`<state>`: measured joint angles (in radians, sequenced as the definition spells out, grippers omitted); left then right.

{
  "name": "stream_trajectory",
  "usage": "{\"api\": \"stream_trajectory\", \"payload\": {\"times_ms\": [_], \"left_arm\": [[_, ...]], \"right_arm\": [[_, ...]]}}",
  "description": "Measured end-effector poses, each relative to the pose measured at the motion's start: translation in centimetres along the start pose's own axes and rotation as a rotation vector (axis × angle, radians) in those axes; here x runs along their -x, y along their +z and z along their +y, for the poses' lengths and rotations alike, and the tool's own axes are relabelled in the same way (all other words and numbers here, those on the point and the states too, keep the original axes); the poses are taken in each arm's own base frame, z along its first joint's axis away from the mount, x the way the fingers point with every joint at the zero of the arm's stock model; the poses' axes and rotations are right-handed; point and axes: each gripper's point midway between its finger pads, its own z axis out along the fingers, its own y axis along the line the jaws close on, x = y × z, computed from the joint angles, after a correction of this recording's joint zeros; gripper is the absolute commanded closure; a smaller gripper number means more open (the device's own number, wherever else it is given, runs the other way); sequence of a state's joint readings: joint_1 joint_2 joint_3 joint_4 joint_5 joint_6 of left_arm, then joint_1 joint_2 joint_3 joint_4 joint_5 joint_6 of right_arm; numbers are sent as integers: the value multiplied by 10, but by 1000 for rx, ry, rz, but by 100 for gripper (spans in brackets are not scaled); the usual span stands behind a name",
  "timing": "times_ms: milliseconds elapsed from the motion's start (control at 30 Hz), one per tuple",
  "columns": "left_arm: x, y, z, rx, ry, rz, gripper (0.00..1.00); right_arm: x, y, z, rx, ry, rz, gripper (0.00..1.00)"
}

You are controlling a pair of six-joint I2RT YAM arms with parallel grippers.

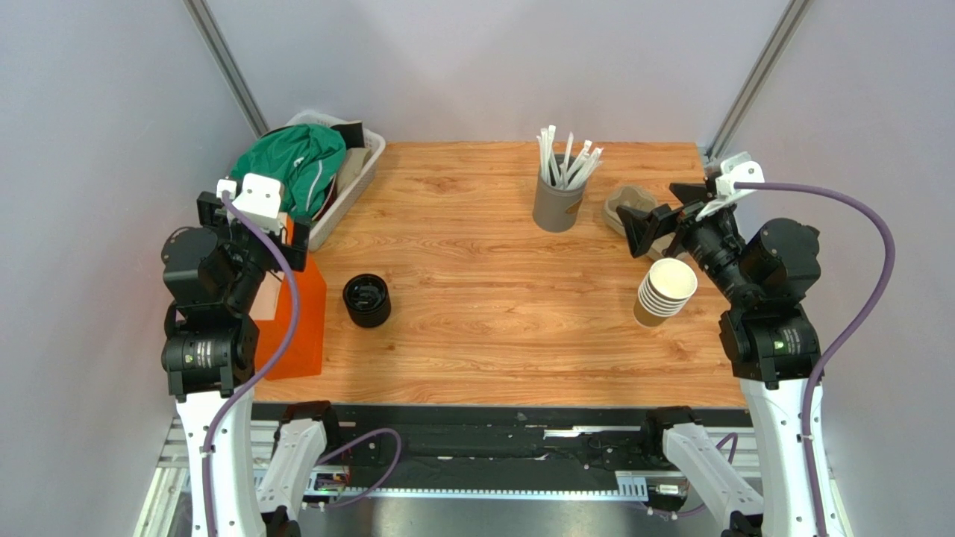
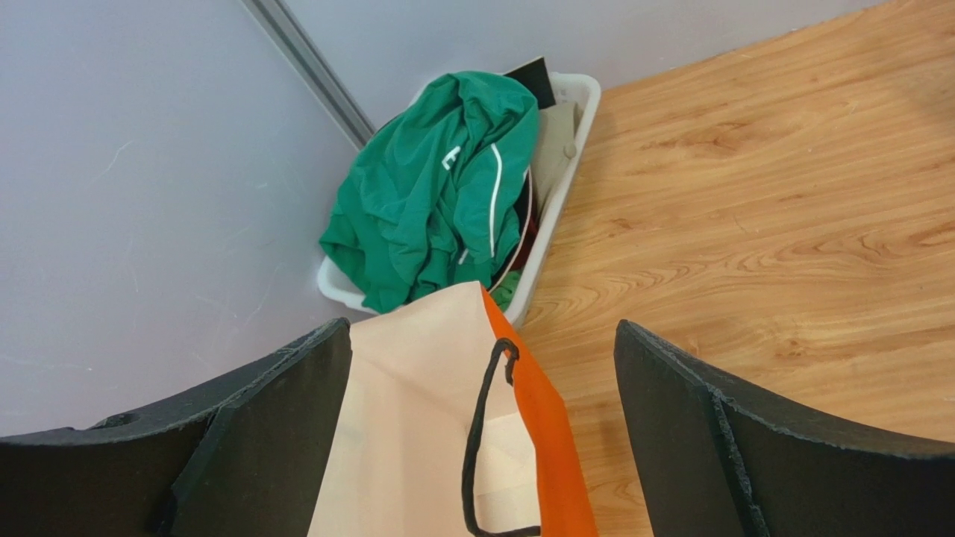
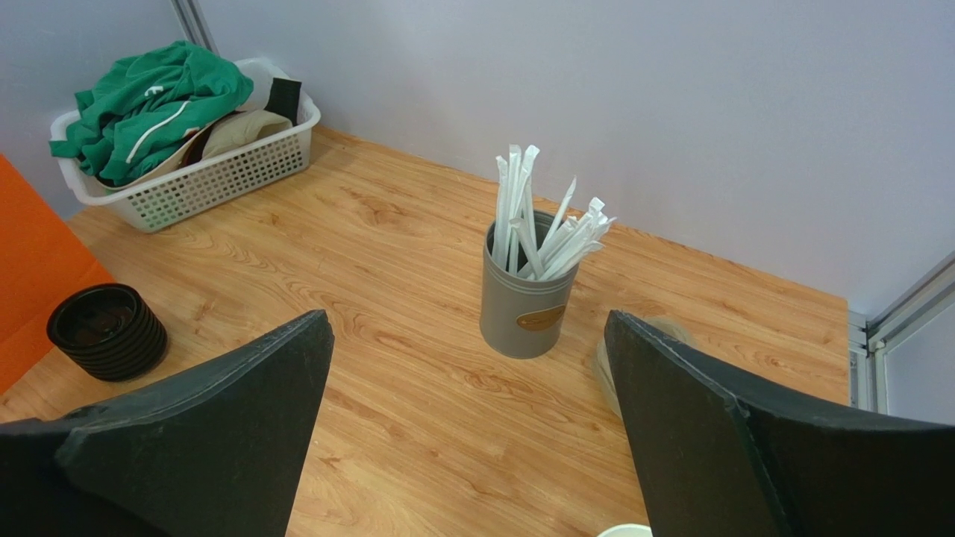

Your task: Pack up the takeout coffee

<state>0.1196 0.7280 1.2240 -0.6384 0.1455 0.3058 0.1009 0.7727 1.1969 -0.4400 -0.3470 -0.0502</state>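
Top view: the tan cups (image 1: 666, 291) stand stacked right of the straw holder (image 1: 558, 201) and nearer the arms. The black lids (image 1: 367, 300) sit to its left. No single cup is set apart yet.

Left wrist: your left fingers (image 2: 269, 425) are spread and empty above the orange bag (image 2: 415, 380), probably placed to open it.

Right wrist: your right fingers (image 3: 762, 448) are spread and empty, facing the straw holder.

Wood-grain surface (image 1: 493, 336), light oak tone, rectangular. Plain pale grey walls, matte: back wall (image 1: 493, 56), left wall (image 1: 79, 112), right wall (image 1: 886, 101). Slanted grey metal posts at the back corners: left post (image 1: 230, 67), right post (image 1: 762, 67). Black rail (image 1: 471, 445) along the near edge. Light even, shadows soft.
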Motion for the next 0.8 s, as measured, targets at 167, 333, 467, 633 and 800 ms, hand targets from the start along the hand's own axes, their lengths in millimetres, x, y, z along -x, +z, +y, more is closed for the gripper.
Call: {"api": "stream_trajectory", "payload": {"times_ms": [167,333,467,633,800], "left_arm": [[-3,6,1,3,-6,17,8],[-15,16,3,-1,-24,67,19],[-27,21,6,2,-44,113,25],[-33,21,6,-6,-59,135,46],[-31,18,2,-21,-67,124,58]], "right_arm": [[-1,1,2,16,-2,-5,1],[-4,2,3,23,-6,-6,1],[-5,4,3,23,-8,-9,1],[-9,6,2,24,-8,-5,1],[-10,7,2,25,-9,-6,1]]}}
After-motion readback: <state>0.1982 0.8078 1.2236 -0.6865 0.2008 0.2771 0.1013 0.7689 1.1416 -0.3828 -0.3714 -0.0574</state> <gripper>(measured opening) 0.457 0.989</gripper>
